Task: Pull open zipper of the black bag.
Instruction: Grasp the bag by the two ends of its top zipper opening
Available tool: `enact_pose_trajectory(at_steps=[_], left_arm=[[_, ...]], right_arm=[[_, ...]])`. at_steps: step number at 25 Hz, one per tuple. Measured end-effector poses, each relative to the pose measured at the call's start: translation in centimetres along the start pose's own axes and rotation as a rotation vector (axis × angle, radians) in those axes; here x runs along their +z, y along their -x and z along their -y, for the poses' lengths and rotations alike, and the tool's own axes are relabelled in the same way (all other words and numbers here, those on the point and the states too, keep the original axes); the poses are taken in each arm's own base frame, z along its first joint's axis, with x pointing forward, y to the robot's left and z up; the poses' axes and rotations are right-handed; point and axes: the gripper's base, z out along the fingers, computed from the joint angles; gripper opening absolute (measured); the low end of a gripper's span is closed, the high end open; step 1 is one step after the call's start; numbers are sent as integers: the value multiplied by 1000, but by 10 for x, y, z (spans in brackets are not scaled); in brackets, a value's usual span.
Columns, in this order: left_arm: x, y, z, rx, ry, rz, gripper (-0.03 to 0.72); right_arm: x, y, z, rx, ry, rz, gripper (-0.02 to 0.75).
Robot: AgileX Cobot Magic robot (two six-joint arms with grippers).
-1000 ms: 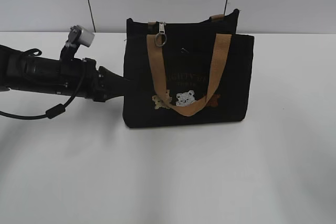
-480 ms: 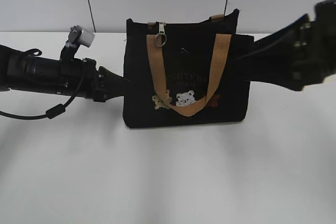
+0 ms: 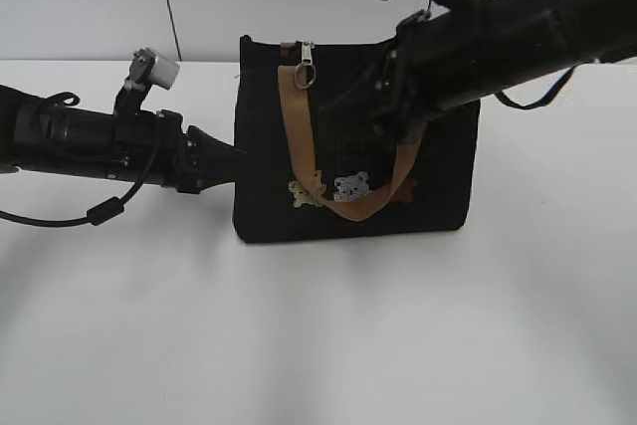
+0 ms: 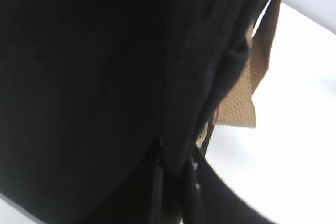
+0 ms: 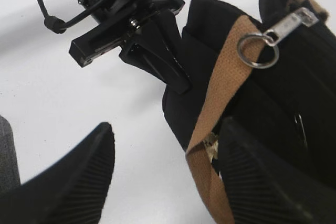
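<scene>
Standing upright on the white table (image 3: 318,335), the boxy black fabric bag (image 3: 269,201) is zipped, contents hidden. The left gripper (image 5: 176,80) pinches its side edge; the wide-open right gripper (image 5: 165,174) is still some way to the right of the small silver ringed zipper pull (image 5: 273,35), holding nothing.

bag (image 3: 353,216) on table (image 3: 318,335), zipper (image 3: 307,65) top-left

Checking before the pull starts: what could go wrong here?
1. The right gripper is open with the tan handle crossing between it and the zipper; it could catch webbing instead.
2. The left gripper pinches only the bag edge; fabric may slip.
</scene>
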Motion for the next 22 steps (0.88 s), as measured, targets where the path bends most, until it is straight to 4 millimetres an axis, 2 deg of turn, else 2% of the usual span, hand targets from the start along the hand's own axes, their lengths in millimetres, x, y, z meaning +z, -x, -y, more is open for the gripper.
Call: enact_pose_trajectory(at_steps=[4,8,22], left_arm=[[0,0,0,0,0,0,34],[0,0,0,0,0,0,34],[0,0,0,-1,4,-1,34]], right_arm=[[25,3,9,-39,-9,-13,470],[39,0,21,10,-63,2,470],[62,-9,34,79,-97,80,470]])
